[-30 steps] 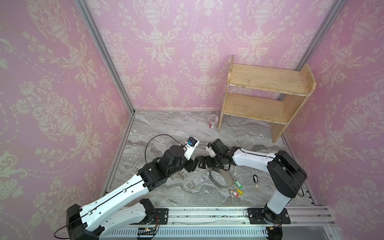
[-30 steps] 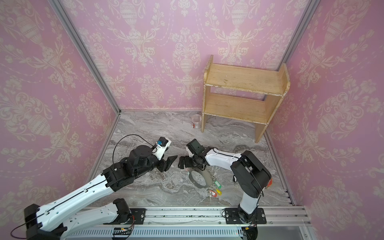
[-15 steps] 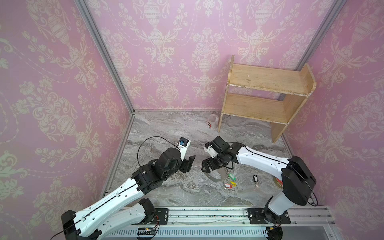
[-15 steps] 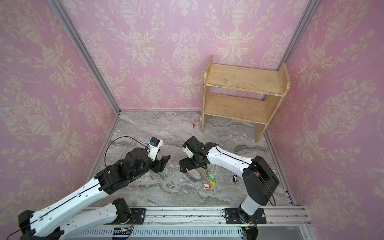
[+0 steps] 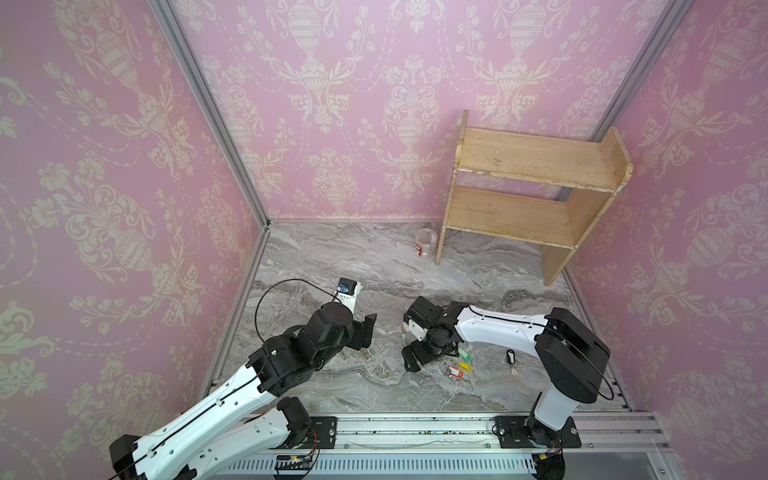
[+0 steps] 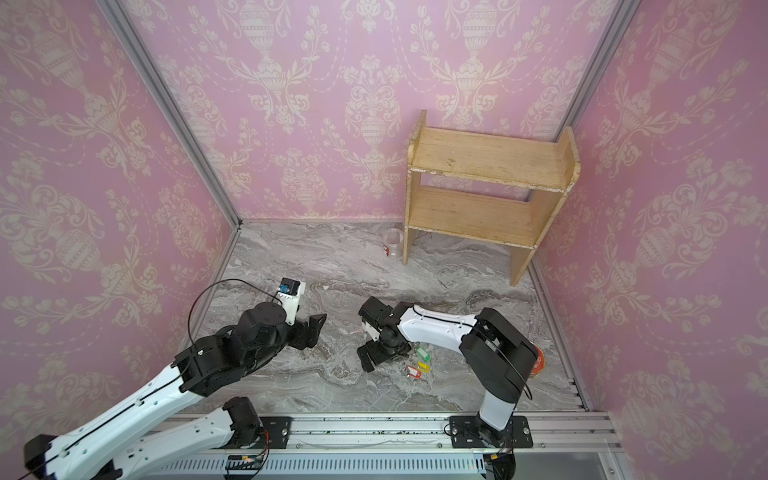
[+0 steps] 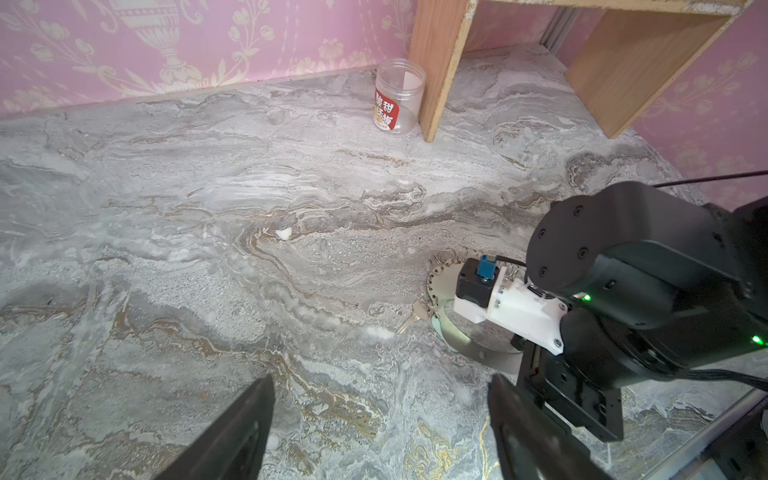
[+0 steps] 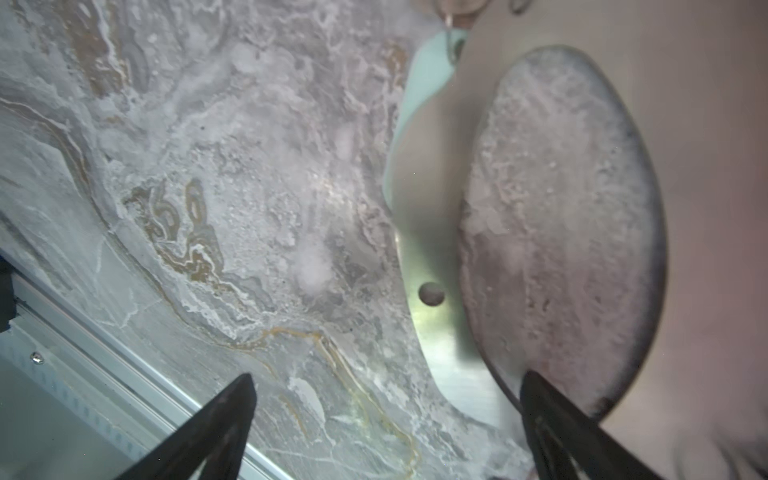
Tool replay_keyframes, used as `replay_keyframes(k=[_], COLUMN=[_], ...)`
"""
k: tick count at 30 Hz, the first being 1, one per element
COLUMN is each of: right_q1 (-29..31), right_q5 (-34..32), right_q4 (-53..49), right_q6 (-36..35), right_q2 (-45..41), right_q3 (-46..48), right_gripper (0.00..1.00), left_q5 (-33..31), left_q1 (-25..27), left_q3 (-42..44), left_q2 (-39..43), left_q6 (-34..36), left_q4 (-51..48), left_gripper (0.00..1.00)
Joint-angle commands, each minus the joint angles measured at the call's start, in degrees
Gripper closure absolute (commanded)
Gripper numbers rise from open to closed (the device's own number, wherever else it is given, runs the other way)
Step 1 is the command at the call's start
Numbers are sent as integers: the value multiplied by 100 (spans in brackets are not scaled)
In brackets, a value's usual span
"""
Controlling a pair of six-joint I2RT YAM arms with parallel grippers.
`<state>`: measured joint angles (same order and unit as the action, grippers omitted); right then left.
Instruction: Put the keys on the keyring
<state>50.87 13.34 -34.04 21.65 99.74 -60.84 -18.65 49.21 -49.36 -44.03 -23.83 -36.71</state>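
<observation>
Keyring duty, and the right jaws hang directly over it. They are spread wide and empty, with one fingertip just beside the edge of the grey strap loop and the other out over bare tabletop. The left jaws are wide and empty too, off to the side above the marble and facing the ring.

The step in hand, I'd judge, is securing the keyring so that keys can be fed onto it. The flat strap is the thing to grip, pinched across its thickness, because the linked chain would probably slither out. The strap lies flat as a plate-like ring, so a slow close should stop it skating away. Holding it low would leave the small silvery ring free for the left side.

The keyring lies near the tabletop's middle, under the right wrist. Its chain curls from the ring round to the strap, which has one punched hole. A silver key with a pale mint tag touches the chain; I can't tell whether it is threaded on, as the close view is blurred.

The others wait loose. The green-tagged key, yellow-tagged key and red-tagged key are clustered just beside the right wrist. The black fob sits apart, further right.
</observation>
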Motion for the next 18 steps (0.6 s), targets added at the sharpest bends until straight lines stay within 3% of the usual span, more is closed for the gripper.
replay_keyframes(k=[1,10,15,18], right_q1=[297,555,485,273], right_q5=[480,1422,1429,1378], right_q4=[234,1257,908,721], right_q6=[340,960,664,486], right_q2=[333,1431,2378,2359], right_q3=[-35,-1431,-2889,-3063], right_gripper=[0,0,0,0], left_q5=[-266,-286,-179,-56], left_q1=[-52,-52,-52,-52], left_q3=[-128,-157,-112,-174], left_q2=[265,340,288,234], left_q6=[-416,-438,-497,-526], left_q4=[-500,-637,-482,-602], left_gripper=[16,14,13,14])
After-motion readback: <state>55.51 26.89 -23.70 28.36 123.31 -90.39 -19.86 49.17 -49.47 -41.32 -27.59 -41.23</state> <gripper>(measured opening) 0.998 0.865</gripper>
